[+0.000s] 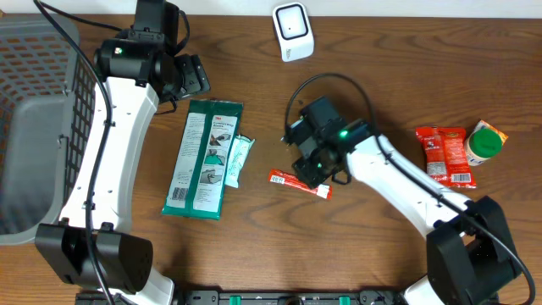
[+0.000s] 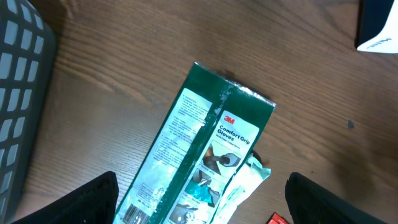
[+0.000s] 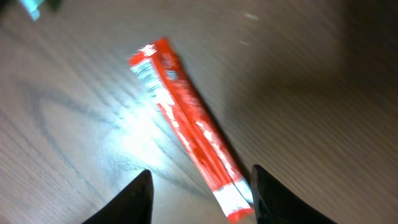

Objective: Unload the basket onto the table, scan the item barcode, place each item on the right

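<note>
Right gripper (image 1: 306, 166), jaws parted, above a slim glossy red stick packet (image 1: 299, 183).
Overhead: the packet lies flat mid-tabletop, its long axis almost along the near edge, under the gripper. Right wrist: the gripper (image 3: 200, 186) is half open and holds nothing; the packet (image 3: 186, 124) slants up-left, its lower end beneath the fingers.

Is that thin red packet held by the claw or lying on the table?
Lying flat, not held: the red packet rests on the table, and the right gripper stands open above it.
</note>
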Controlling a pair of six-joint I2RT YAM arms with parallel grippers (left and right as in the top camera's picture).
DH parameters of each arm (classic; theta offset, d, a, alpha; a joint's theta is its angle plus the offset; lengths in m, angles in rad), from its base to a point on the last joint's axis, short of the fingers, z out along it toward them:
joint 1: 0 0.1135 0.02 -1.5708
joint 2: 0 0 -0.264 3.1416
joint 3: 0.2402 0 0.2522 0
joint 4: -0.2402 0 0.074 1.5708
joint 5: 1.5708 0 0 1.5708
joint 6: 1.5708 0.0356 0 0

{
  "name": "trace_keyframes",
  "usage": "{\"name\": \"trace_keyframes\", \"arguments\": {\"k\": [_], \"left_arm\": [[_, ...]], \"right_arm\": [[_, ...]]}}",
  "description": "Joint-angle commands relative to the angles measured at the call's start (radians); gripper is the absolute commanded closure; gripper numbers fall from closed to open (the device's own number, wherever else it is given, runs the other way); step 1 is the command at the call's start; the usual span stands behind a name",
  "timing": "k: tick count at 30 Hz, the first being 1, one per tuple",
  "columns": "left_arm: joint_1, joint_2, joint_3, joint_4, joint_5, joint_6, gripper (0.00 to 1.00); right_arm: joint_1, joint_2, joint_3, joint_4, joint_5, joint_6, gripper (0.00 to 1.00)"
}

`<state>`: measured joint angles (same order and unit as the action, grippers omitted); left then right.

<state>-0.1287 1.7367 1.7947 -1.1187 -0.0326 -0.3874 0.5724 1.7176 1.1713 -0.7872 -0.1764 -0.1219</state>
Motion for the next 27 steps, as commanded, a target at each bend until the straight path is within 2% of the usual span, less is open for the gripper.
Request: {"name": "trace_keyframes", "arguments": {"k": [1, 4, 15, 20, 25, 27], "left_arm": [[0.003, -0.01, 0.004, -0.002, -0.013, 0.013, 0.14], [0.003, -0.01, 0.004, -0.002, -0.013, 0.013, 0.14], [0.003, -0.01, 0.004, -0.002, -0.013, 0.013, 0.14], [0.003, -0.01, 0.004, -0.002, -0.013, 0.013, 0.14], [0.003, -0.01, 0.004, -0.002, -0.013, 0.013, 0.14], [0.003, -0.01, 0.004, -0.002, -0.013, 0.013, 0.14]], "right_arm": [[0.032, 0.003, -0.055, 0.055, -0.002, -0.101, 0.47], [0.036, 0.004, -0.103, 0.115, 0.047, -0.105, 0.38], [0.036, 0.004, -0.263, 0.312, 0.097, -0.12, 0.34], [0.028, 0.004, -0.29, 0.356, 0.101, -0.119, 0.55], [0.013, 0.004, -0.29, 0.357, 0.101, -0.119, 0.66], [0.005, 0.004, -0.29, 0.357, 0.101, -0.119, 0.67]]}}
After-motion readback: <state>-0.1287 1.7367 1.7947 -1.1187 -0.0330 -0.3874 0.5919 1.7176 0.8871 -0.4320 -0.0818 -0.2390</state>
